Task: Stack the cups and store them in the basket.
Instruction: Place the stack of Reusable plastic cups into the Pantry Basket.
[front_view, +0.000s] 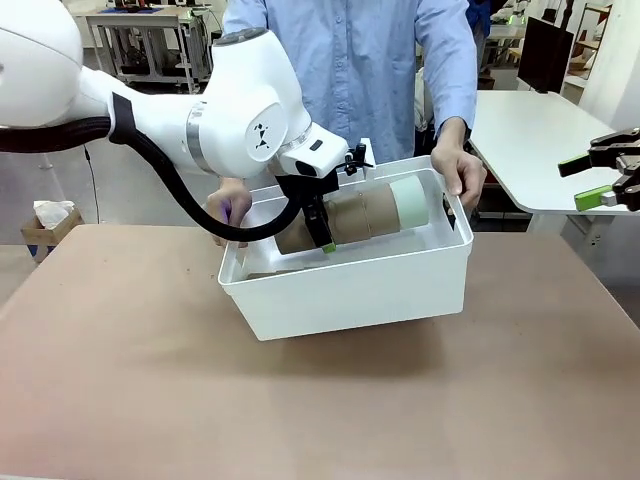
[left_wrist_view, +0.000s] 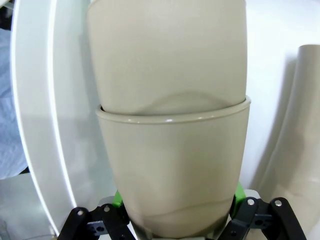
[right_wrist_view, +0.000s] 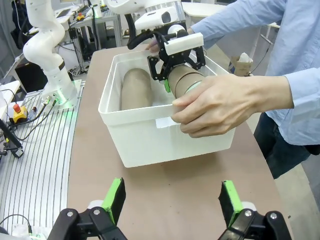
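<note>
Tan nested cups going into the white basket, stack not let go yet.

My left gripper (front_view: 322, 232) is clamped on the stack of cups (front_view: 345, 220), lying sideways over the basket (front_view: 350, 290), mint cup (front_view: 408, 203) at the far-right end and the tan ones nested behind it. In the left wrist view one tan cup sits seated inside another, smooth matte walls, rims snug. Another tan cup (right_wrist_view: 136, 89) already lies in the basket bottom. The person's hands (front_view: 460, 165) grip the basket rim on both sides and tilt it toward me. My right gripper (right_wrist_view: 170, 205) hangs spread wide, holding nothing, well off to the side. I judge this is the storing step; next I'd lower the stack beside the loose cup and then release.
</note>
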